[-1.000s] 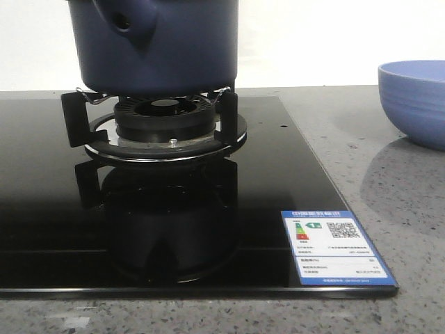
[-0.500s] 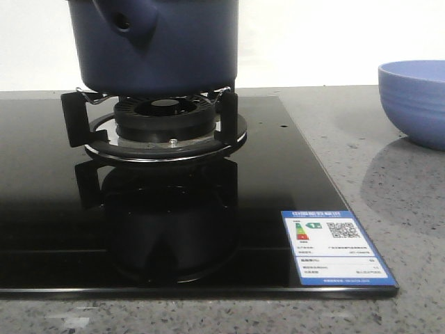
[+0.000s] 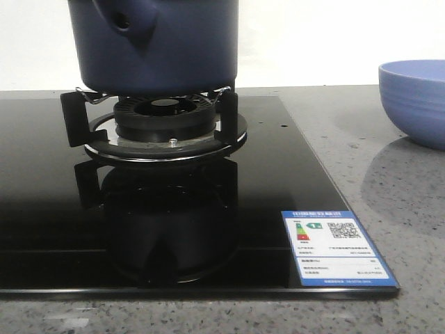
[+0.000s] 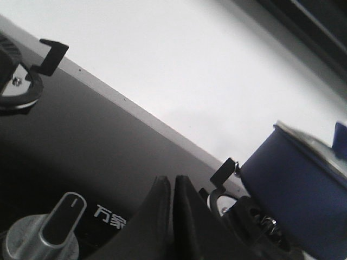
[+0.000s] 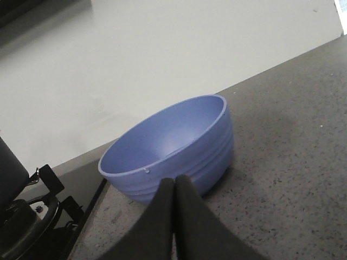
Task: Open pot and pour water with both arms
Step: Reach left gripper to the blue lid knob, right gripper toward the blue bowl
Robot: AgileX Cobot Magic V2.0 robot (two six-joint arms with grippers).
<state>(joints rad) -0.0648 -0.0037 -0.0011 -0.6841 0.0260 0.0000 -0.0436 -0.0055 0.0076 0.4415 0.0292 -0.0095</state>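
The dark navy pot (image 3: 163, 45) stands on the burner grate (image 3: 163, 118) of the black glass hob, its handle stub with a hole facing the front left. Its top is cut off in the front view. In the left wrist view the pot (image 4: 303, 189) shows beside my left gripper (image 4: 173, 181), which is shut with nothing between its fingers, over the hob near a control knob (image 4: 57, 222). My right gripper (image 5: 174, 181) is also shut and empty, just short of the light-blue ribbed bowl (image 5: 173, 149). Neither gripper shows in the front view.
The light-blue bowl (image 3: 415, 101) sits on the grey speckled counter (image 3: 389, 167) right of the hob. An energy label sticker (image 3: 337, 247) lies on the hob's front right corner. A second burner grate (image 4: 32, 70) shows in the left wrist view. A white wall stands behind.
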